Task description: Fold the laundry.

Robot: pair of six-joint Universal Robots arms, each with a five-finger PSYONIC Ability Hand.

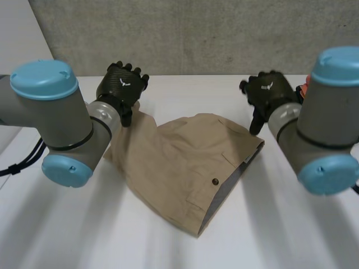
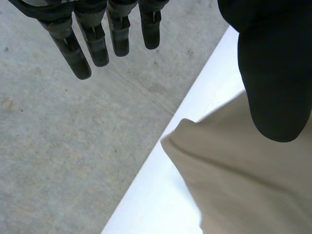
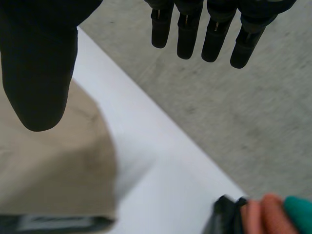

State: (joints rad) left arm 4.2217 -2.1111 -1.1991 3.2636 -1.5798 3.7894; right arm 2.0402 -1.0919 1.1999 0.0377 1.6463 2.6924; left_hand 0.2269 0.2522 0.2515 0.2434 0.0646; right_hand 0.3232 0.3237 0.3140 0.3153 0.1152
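Quick tally: one tan garment (image 1: pixel 185 162) in the middle of the frame, with one dark button (image 1: pixel 215 181) on it as far as I can see. One white table (image 1: pixel 280 224). Two arms, left arm (image 1: pixel 61 123) on the left side, right arm (image 1: pixel 325 129) on the right. Two black hands: left hand (image 1: pixel 120 84) upper left, right hand (image 1: pixel 269 92) upper right. Some clutter (image 3: pixel 263 214) near the right hand, black, orange and teal bits, can't tell how many things.

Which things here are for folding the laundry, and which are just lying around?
For the job: the tan cloth garment with a dark button; the left hand, open; the right hand, open.
Just lying about: black, orange and teal bits beside the right hand on the white table, too unclear to name.
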